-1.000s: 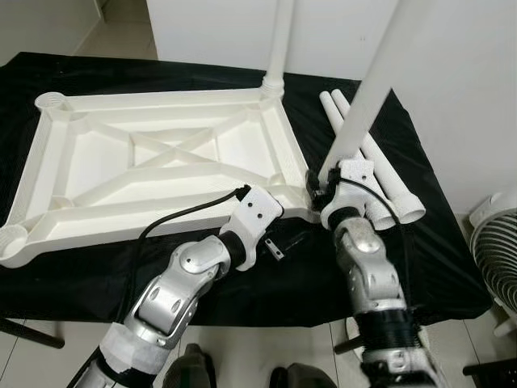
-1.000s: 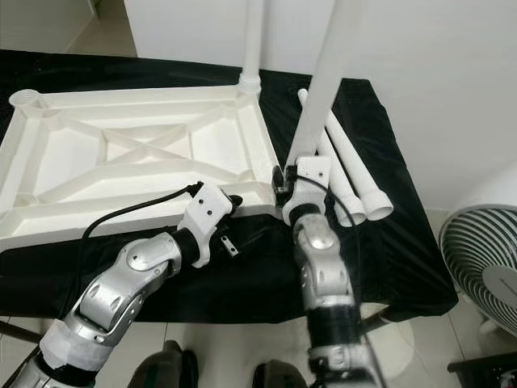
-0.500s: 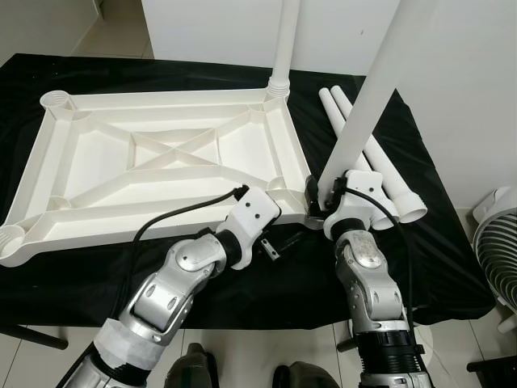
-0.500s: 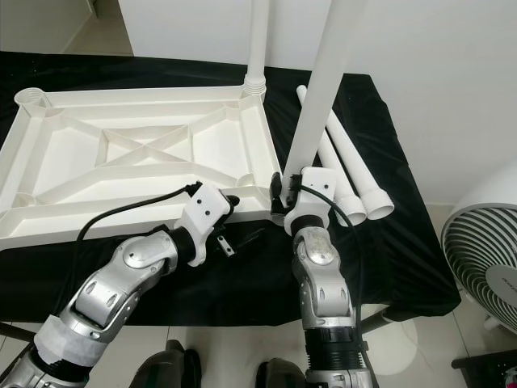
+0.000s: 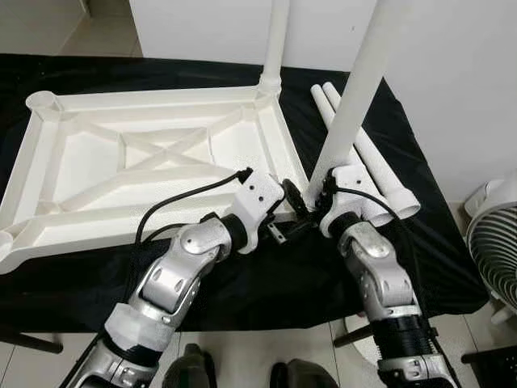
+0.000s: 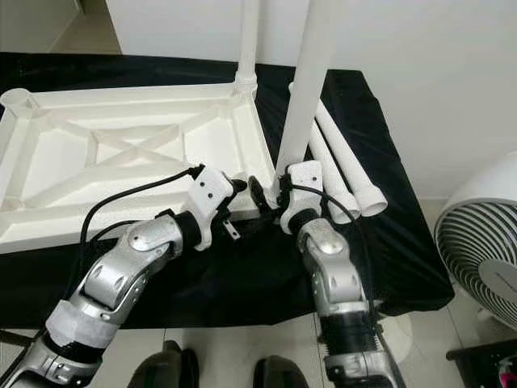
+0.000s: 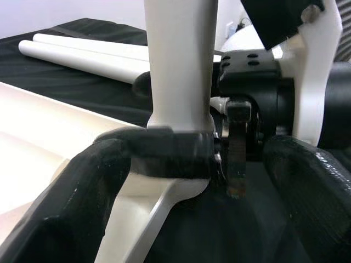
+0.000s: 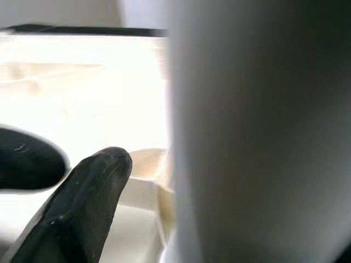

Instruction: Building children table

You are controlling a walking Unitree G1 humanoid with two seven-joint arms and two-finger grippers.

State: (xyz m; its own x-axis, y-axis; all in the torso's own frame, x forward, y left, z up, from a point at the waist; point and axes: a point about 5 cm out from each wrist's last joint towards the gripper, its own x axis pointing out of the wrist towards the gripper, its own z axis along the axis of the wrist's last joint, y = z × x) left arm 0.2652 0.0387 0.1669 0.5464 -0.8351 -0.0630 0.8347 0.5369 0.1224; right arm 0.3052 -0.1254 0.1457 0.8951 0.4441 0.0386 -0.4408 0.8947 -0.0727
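A white table top (image 5: 145,101) lies upside down on a black cloth. One white leg (image 5: 275,40) stands upright in its far right corner. At the near right corner my right gripper (image 5: 319,198) is open around the base of a second leg (image 5: 359,89), which rises slightly tilted from the corner socket. In the right wrist view this leg (image 8: 258,137) is very close, with one black finger (image 8: 82,203) beside it. My left gripper (image 5: 295,214) is open at the same corner. Its fingers (image 7: 66,208) straddle the socket and the leg base (image 7: 178,60).
Two loose white legs (image 5: 380,170) lie side by side on the cloth right of the table top. A white fan (image 6: 481,242) stands on the floor at the right. The cloth's front edge runs just under my forearms.
My left gripper has barely moved and is still at the table top's near right corner beside the leg. The right gripper has let go of the leg.
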